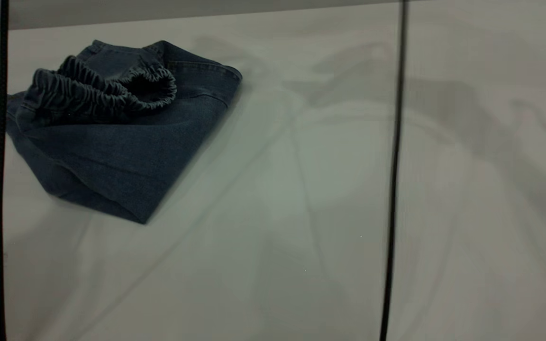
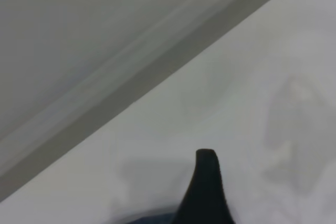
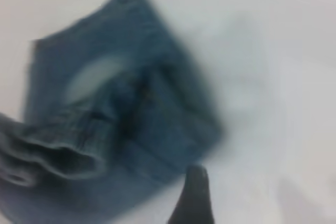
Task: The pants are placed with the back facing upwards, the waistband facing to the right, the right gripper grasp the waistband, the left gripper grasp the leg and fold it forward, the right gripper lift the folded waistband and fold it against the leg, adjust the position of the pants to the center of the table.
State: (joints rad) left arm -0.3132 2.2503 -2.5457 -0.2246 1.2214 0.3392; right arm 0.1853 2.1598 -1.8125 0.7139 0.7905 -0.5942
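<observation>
pants (image 1: 126, 151): dark blue denim, pale faded patch | waistband (image 1: 102, 90): darker, pleated | table (image 1: 301, 213): pale grey-white

The pants (image 1: 126, 142), dark blue denim, lie folded in a rough bundle at the far left of the counter (image 1: 301, 213). The ruffled waistband (image 1: 102, 90) sits on top toward the far side, curling open at its right end. A pointed corner of the fabric reaches nearest. Two thin black cables (image 1: 394, 166) hang vertically, one at the left edge and one right of centre. Soft shadows fall across the counter at the far right.
</observation>
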